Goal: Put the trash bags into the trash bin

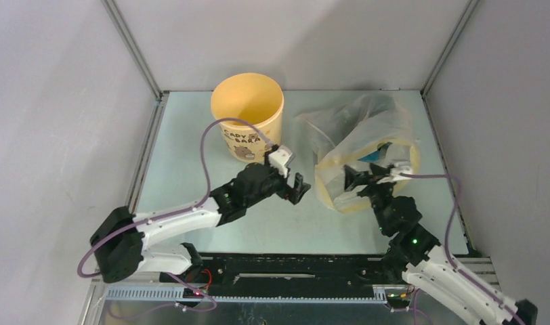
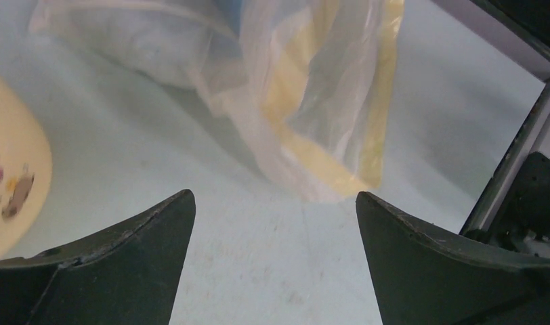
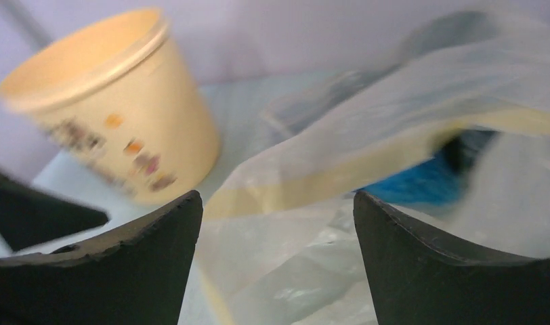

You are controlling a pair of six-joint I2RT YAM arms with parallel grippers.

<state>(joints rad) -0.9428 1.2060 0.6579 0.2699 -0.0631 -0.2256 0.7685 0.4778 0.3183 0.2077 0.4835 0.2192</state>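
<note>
The trash bin (image 1: 247,112), a yellow-orange bucket with cartoon print, stands upright at the back of the table; it also shows in the left wrist view (image 2: 15,196) and the right wrist view (image 3: 123,115). The blue trash bag (image 3: 421,183) lies inside a larger pale yellowish see-through bag (image 1: 364,145), showing only as a small blue patch (image 1: 383,149). My left gripper (image 1: 298,188) is open and empty over bare table between bin and pale bag (image 2: 273,195). My right gripper (image 1: 357,179) is open at the pale bag's mouth, jaws in front of its film (image 3: 277,195).
The pale see-through bag (image 2: 313,101) sprawls over the right half of the table. Grey walls and metal frame posts (image 1: 133,51) close in the back and sides. The right arm (image 2: 523,203) sits close to the left gripper's right side.
</note>
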